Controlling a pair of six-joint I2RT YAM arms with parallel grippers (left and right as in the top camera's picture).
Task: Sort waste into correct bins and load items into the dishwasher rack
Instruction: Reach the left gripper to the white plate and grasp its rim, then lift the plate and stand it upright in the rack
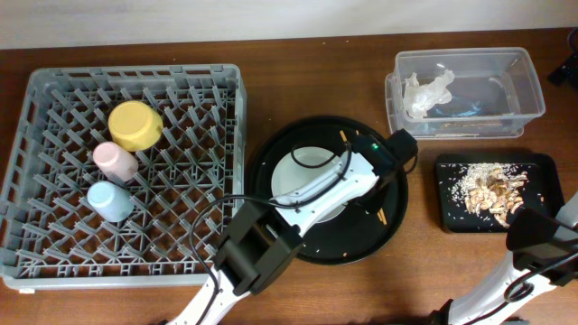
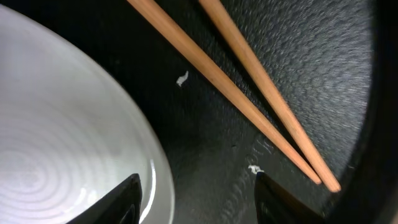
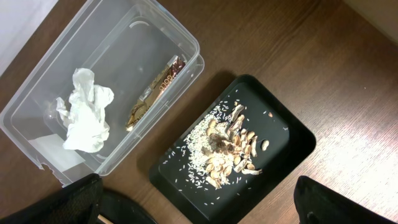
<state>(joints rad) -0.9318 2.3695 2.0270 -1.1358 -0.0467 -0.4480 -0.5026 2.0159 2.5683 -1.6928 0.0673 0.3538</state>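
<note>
Two chopsticks: side by side on the round black tray, mid-worktop, just beside the plate.
Left gripper: jaws apart, empty, low over the tray between plate and chopsticks.
Right gripper: jaws wide apart, empty, near the worktop's right edge.
Handling: chopsticks look light, stiff, thin and likely to roll; pinch both together at mid-length.
Plate grip: probably smooth and breakable; take it by the rim.
Rack: at the left edge, already holding a yellow bowl.

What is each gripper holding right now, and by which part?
Nothing is held. The left gripper is open over the rim of the plate, beside the chopsticks; the right gripper is open and empty.
</note>
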